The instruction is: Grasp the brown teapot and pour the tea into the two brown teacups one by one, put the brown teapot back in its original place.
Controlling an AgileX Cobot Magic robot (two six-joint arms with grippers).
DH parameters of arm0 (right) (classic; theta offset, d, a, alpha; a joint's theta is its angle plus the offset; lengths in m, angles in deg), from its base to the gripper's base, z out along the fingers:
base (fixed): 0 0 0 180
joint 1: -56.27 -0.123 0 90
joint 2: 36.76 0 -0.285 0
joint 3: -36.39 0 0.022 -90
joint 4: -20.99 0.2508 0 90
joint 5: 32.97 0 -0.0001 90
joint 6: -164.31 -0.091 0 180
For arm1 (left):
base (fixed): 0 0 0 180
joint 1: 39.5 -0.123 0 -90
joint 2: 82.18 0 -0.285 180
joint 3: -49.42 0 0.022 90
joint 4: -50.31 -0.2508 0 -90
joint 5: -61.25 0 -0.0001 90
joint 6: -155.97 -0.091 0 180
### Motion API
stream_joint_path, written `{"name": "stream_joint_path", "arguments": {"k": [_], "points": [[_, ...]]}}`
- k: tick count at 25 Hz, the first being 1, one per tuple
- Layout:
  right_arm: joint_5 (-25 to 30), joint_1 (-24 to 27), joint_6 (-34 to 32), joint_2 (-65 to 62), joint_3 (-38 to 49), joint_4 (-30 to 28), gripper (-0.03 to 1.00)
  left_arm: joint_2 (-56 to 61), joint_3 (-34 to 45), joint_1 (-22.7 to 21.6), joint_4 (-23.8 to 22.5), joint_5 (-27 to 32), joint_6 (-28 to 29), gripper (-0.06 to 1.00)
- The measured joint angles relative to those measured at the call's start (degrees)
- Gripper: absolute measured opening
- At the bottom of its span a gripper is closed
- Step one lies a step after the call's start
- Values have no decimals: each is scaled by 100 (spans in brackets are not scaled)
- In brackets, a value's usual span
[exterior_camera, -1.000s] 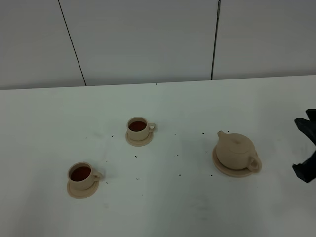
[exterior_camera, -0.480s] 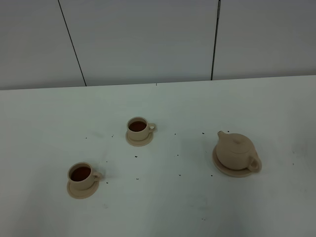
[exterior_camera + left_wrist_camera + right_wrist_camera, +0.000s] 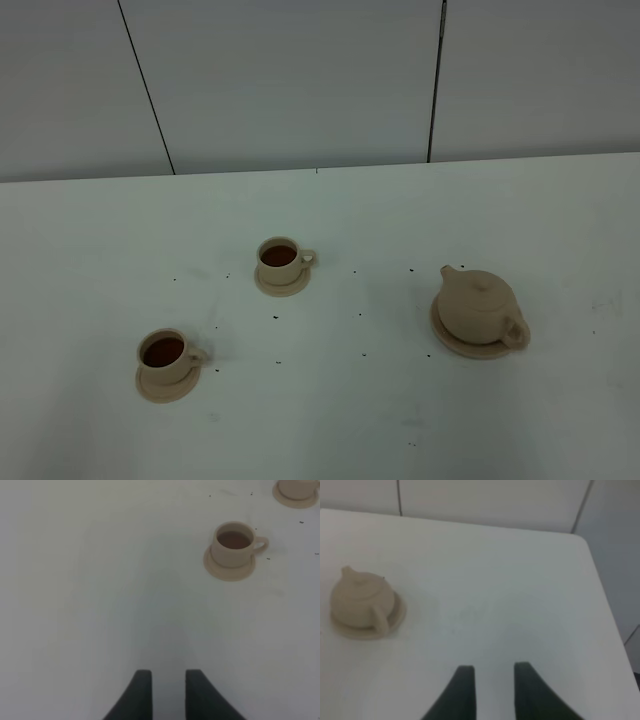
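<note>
**Teapot back on its saucer, both cups filled**

Since both teacups (image 3: 278, 257) (image 3: 165, 355) hold dark tea, the brown teapot (image 3: 478, 306) sits upright on its wide saucer (image 3: 447, 341), apparently returned. It lies well ahead of the right pincer (image 3: 493, 687), off to one side; that arm hangs clear, jaws parted and empty. The left pincer (image 3: 163, 692), likewise released, hovers short of the nearer cup.

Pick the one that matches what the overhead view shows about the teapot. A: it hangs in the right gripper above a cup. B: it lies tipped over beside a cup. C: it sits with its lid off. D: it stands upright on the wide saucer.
D: the brown teapot stands upright, lid on, on the wide saucer, with no gripper touching it.
</note>
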Motion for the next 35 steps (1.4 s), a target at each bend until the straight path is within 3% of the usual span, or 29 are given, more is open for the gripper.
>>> {"name": "stream_joint_path", "arguments": {"k": [8, 13, 21, 27, 35], "points": [[338, 0, -647, -684, 0, 34, 19, 0, 0, 0, 0, 0, -6, 24], [875, 0, -919, -703, -40, 191, 19, 0, 0, 0, 0, 0, -6, 24], [1343, 0, -743, -703, -118, 536, 19, 0, 0, 0, 0, 0, -6, 24], [1396, 0, -135, -703, -118, 1002, 19, 0, 0, 0, 0, 0, -6, 24], [1318, 0, -105, -703, 147, 1049, 19, 0, 0, 0, 0, 0, -1, 24]]}}
